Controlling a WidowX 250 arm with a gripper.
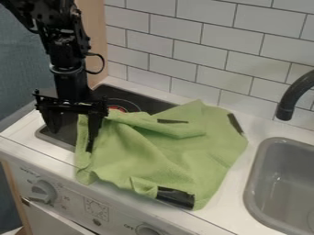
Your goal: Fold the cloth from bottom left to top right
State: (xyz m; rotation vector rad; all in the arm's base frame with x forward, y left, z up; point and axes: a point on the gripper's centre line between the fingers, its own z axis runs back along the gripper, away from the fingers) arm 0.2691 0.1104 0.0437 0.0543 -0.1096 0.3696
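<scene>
The green cloth (169,158) lay spread over the stove top (60,139) and the table (224,215), almost wholly to the right of the hand (71,141) in the view. The hand hung pointing down at the cloth's left edge, its fingers wide apart.

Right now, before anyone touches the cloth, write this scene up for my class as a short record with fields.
cloth: green, rumpled, with no neat corner-to-corner fold
cloth lies on: partly the dark stovetop, partly the white counter
end effector: black, open, at the cloth's left side in the view
finger contact: one finger overlaps the cloth; touch or grip cannot be confirmed
right of cloth: grey sink, black faucet
behind: white tiled wall
front: knob on the stove's panel
</scene>
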